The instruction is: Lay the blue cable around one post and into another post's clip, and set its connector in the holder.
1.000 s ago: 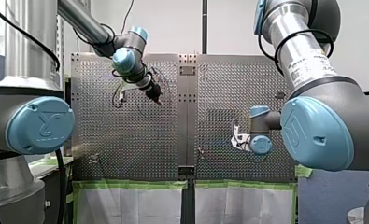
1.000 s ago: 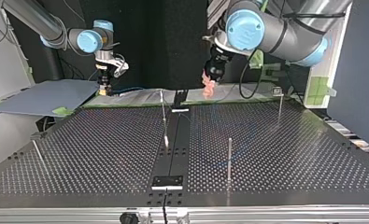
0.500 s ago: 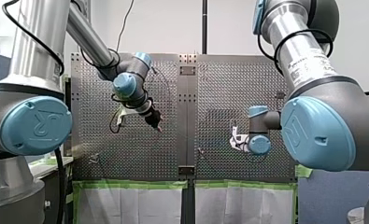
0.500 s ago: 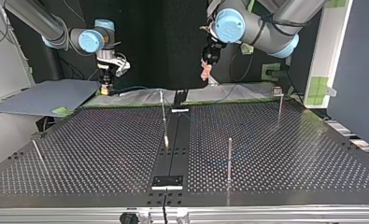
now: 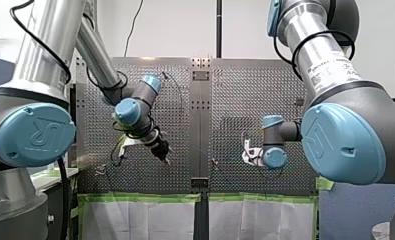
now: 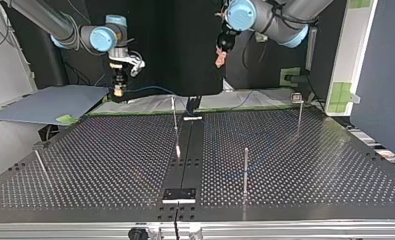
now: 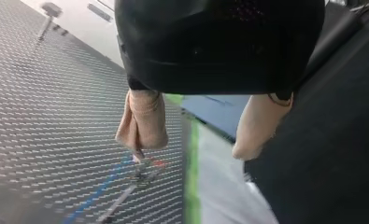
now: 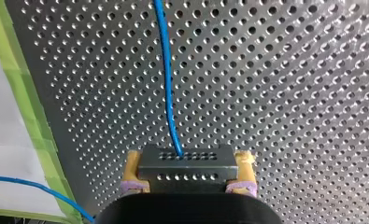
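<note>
My right pincer (image 8: 189, 171) held the grey connector (image 8: 186, 163) just inside the green tape (image 8: 28, 116), blue cable (image 8: 166, 79) ran ahead alongside the tape over open surface (image 8: 289, 93), my left pincer (image 7: 191, 149) stood wide, empty, above the tape, arm label (image 5: 330, 65) unreadable.

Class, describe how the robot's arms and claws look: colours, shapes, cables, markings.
Both my left arm and my right arm are silver tubes with dark grey joints and round light-blue caps. Black cables loop over them; the right one carries a white printed label. My left claw is black with beige pads, my right claw has yellow pads.
</note>
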You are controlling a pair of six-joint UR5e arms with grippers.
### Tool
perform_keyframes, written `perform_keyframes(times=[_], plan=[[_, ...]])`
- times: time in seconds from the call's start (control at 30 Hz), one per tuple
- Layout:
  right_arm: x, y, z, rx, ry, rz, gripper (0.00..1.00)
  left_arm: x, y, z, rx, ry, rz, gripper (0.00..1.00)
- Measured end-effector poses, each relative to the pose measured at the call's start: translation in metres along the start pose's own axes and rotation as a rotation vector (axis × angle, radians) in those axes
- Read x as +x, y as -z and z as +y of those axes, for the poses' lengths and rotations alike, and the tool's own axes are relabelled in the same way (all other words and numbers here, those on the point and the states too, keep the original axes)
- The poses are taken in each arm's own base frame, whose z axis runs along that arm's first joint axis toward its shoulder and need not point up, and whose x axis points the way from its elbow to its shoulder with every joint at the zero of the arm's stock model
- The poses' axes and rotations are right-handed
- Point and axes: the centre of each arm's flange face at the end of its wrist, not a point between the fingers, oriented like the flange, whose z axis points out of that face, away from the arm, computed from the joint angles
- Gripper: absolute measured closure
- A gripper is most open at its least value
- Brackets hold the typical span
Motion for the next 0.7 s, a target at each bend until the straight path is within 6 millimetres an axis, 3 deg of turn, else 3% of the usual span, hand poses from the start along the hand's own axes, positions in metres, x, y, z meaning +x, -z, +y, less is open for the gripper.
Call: perform_keyframes(times=[0.13,0.23,0.7], plan=[[-0.001,0.003,-0.005,0.009,0.006,-0.003,1.00,0.034,-0.001,0.001,0.012,0.013,0.049,0.00],[-0.002,0.005,-0.008,0.015,0.012,-0.007,1.00,0.047,-0.006,0.000,0.019,0.019,0.060,0.00],[-0.010,0.016,-0.017,0.032,0.023,-0.017,1.00,0.032,-0.027,-0.024,0.080,0.035,-0.080,0.00]])
